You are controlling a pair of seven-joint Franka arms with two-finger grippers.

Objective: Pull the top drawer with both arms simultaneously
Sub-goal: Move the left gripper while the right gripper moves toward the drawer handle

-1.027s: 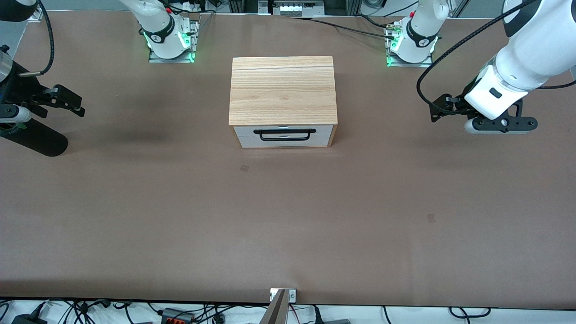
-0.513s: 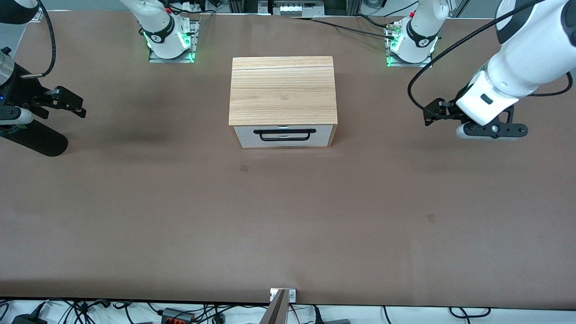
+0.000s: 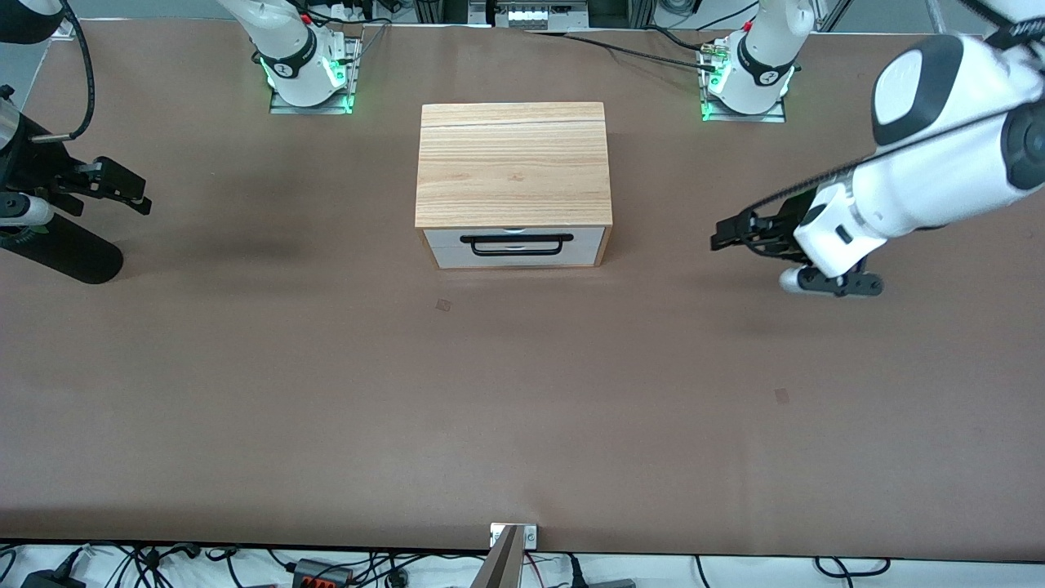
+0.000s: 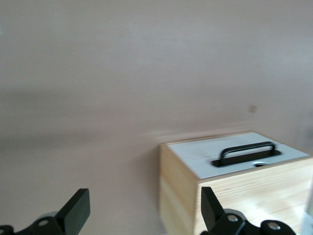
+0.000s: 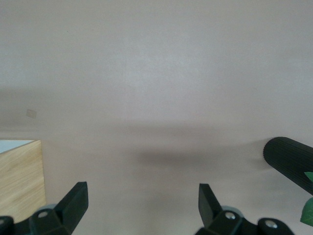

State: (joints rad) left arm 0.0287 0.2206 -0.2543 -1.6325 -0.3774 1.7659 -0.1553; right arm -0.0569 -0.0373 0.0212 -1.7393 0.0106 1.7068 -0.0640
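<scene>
The brown table [image 3: 522, 392] fills the front view, with the 2 arm bases along its edge farthest from the front camera. The left arm [image 3: 939, 180] reaches in from its end of the table. The right arm [image 3: 33, 188] shows only at the edge of the view, at its own end.

The light wood box [image 3: 513, 163] stands on the table between the 2 bases, a little nearer to the front camera than they are. Its top drawer [image 3: 514, 235] faces that camera and sits closed, flush with the box front. The black bar handle [image 3: 515, 242] lies across the white panel, untouched.

The left gripper [image 3: 722, 233] hangs over bare table toward the left arm's end, well apart from the box. Its 2 fingers [image 4: 76, 210] stand wide apart with nothing between them.

The right gripper [image 3: 135, 192] hangs over bare table toward the right arm's end, also well apart from the box. Its fingers [image 5: 73, 198] are spread wide too and hold nothing.
</scene>
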